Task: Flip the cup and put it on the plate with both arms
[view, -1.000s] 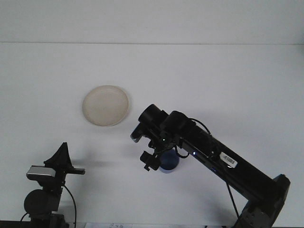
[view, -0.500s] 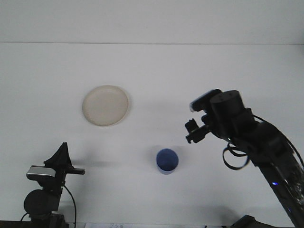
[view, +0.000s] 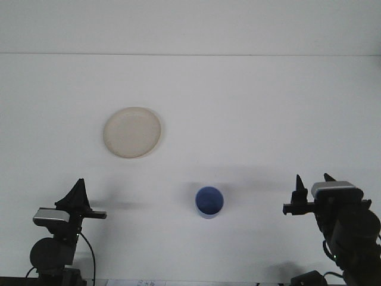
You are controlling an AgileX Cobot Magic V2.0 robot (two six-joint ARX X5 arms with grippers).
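A blue cup (view: 209, 201) stands upright on the white table, mouth up, with nothing touching it. The cream plate (view: 132, 131) lies bare, up and to the left of the cup. My right gripper (view: 312, 179) sits low at the bottom right, well to the right of the cup, open, its two fingertips apart and nothing between them. At the bottom left my left gripper (view: 79, 182) rests near the table's front edge; its fingers form a single point, shut on nothing.
The white table (view: 256, 107) runs back to a pale wall. The bases of both arms fill the two lower corners of the view.
My right arm rose away from the cup, swung right and pulled back to the bottom right corner. The cup stays upright where it stood. The left arm has not moved.
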